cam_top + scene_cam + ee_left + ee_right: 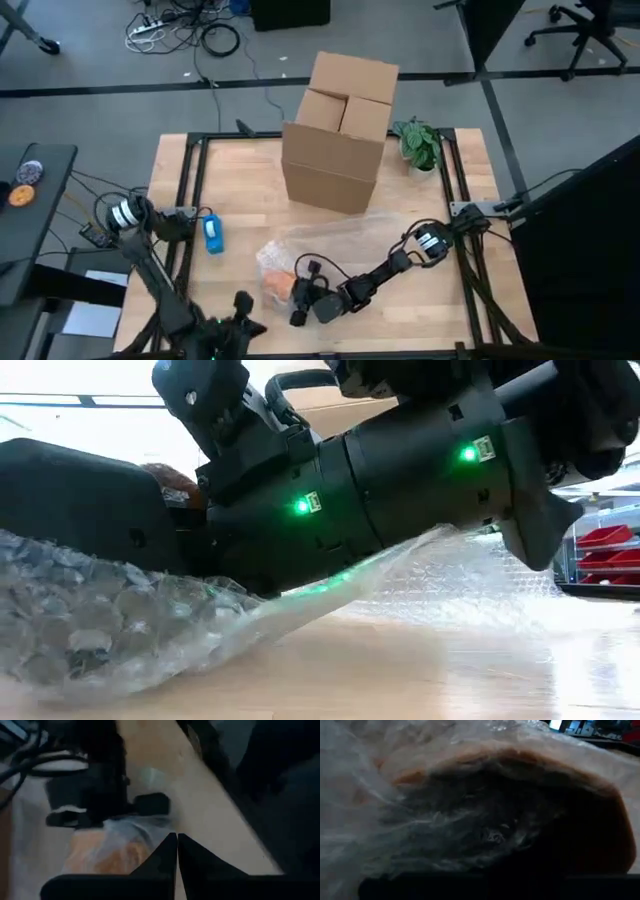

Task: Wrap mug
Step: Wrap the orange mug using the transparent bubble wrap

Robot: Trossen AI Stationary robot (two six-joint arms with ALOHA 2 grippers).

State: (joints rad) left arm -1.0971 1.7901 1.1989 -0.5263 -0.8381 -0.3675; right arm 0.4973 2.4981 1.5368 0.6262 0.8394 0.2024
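An orange mug [278, 285] lies on its side near the table's front edge, under a sheet of clear bubble wrap [340, 240] that spreads back and to the right. My right gripper [300, 293] reaches in level from the right, its fingers apart at the mug's right side. In the right wrist view the mug's dark mouth [520, 810] fills the picture behind the wrap. My left gripper [240, 318] hovers shut at the near edge, just left of the mug. Its wrist view shows the covered mug [107, 857]. My right gripper sits close against the bubble wrap [380, 795] that covers the mug's mouth, coming level from the table's right. Its fingertips are hidden by the wrap and the gripper body, so I cannot tell whether they touch the wrap or the mug.
A cardboard box [340, 130] with open flaps stands at the back centre, with a small green plant [418, 143] to its right. A blue object [213, 233] lies at the left. The wrap [90, 620] bunches up under my right arm at the front.
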